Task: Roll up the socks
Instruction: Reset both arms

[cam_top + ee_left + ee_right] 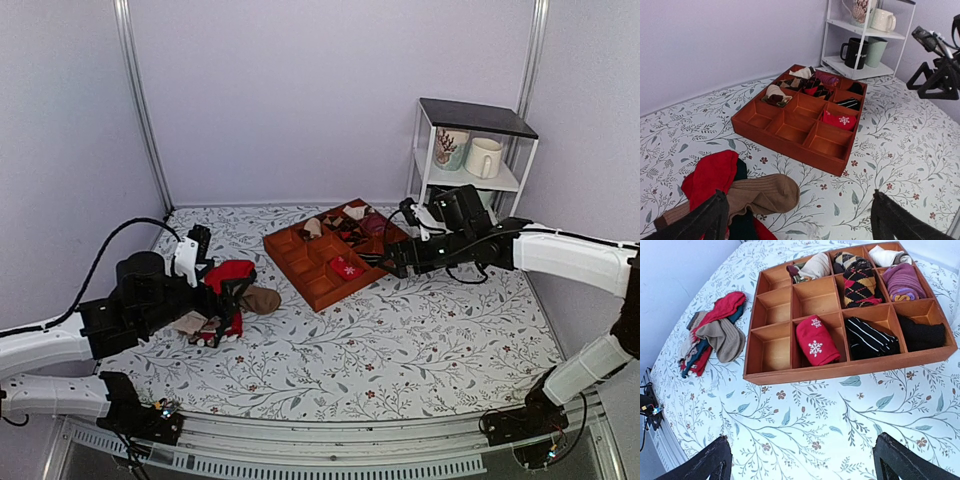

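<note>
**Item 1, socks, rolled.** One red bundle (815, 339) with two white snowflake marks showing is housed in the wooden tray (840, 370). It lies in the row nearest the right gripper (802, 439), second compartment from the left in the right wrist view. It is walled on all four sides. An empty compartment is found to its left and a black striped bundle (871, 336) to its right.

**Item 2, tray.** Twelve compartments are counted, three by four. Eight are occupied and four are bare. Beige, whitish, purple and plain black bundles and two argyle ones are also noted.

**Item 3, loose heap (715, 335).** Red, tan, beige and teal socks are piled on the bench (400, 350) beside the tray, without touching it. The heap is placed between the left gripper (799, 196) and the tray.

**Item 4, white rack (478, 117).** It has a dark top and is set at the far right, behind the tray. Four mugs are held, two per shelf:
- patterned mug (858, 10) and white mug (883, 21) above
- black mug (856, 52) and grey-green mug (875, 50) below

**Item 5, left gripper.** The jaws are released and spread wide, and nothing is grasped. It is held well above the bench just behind the heap.

**Item 6, right gripper.** The jaws are released and spread wide, with nothing between them. It is held above the bench just short of the tray's near wall, which stands between the jaws and the red bundle.
</note>
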`<state>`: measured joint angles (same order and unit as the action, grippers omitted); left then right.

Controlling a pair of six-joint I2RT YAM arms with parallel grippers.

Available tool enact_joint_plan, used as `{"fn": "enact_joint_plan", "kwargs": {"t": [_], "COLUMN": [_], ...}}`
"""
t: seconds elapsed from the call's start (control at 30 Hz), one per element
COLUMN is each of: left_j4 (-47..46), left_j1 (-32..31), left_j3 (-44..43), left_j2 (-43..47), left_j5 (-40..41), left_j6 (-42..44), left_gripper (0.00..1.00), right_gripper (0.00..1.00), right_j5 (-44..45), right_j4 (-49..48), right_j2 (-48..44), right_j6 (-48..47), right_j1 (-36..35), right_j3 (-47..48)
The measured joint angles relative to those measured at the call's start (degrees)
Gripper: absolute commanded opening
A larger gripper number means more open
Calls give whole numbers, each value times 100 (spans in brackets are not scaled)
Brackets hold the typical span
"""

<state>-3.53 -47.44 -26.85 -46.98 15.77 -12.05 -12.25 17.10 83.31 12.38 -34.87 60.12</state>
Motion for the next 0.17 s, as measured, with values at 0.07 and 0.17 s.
{"fn": "enact_joint_plan", "kwargs": {"t": [0.07,0.17], "left_j4": [4,26], "left_j1": [11,22], "left_j3": [0,2], "left_j2": [59,74], "left_j5": [-15,-31], "left_j6": [-48,-114], "left_gripper": [100,100], "right_gripper": [100,100], "right_j5": [15,94], "right_j4": [-74,-179], "right_j2": [-232,-297], "right_j6": [59,142], "right_j1": [2,0], "right_j3": [-177,-234]}}
